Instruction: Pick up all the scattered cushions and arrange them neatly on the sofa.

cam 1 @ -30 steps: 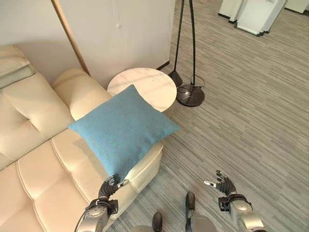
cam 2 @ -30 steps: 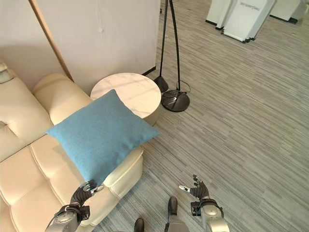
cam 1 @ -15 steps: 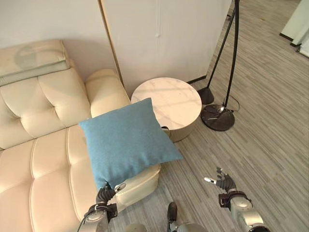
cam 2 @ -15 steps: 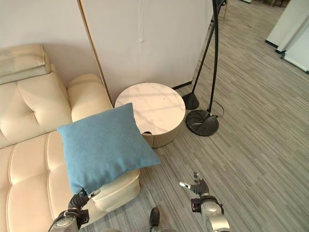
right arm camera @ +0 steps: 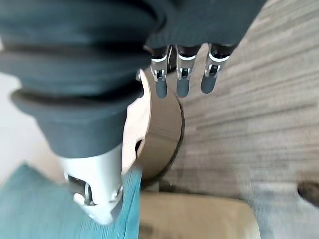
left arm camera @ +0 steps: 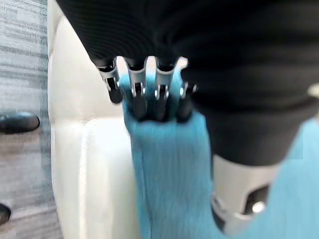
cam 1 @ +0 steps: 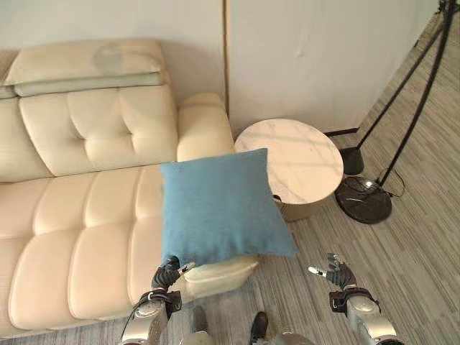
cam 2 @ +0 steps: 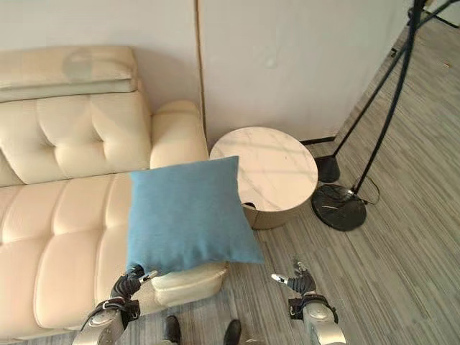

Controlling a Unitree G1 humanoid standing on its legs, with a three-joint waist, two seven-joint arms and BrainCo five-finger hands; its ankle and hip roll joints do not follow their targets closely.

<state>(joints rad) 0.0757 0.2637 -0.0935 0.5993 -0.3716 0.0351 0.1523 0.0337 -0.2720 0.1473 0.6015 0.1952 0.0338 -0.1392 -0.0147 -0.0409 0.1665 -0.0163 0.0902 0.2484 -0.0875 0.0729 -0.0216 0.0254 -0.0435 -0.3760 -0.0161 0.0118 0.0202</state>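
White wall (cam 1: 309, 50), striped grey floor (cam 1: 424, 251), round side table (cam 1: 305, 162)

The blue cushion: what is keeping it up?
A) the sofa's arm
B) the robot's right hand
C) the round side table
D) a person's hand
A: the blue cushion rests on the sofa's arm, the left hand's fingers spread open at its bottom corner.

Matt blue woven-cloth cushion (cam 1: 219, 206), smooth glossy cream leather-like sofa (cam 1: 86, 208), polished marble-look table (cam 1: 298, 158), grey wood-grain floor (cam 1: 417, 237).
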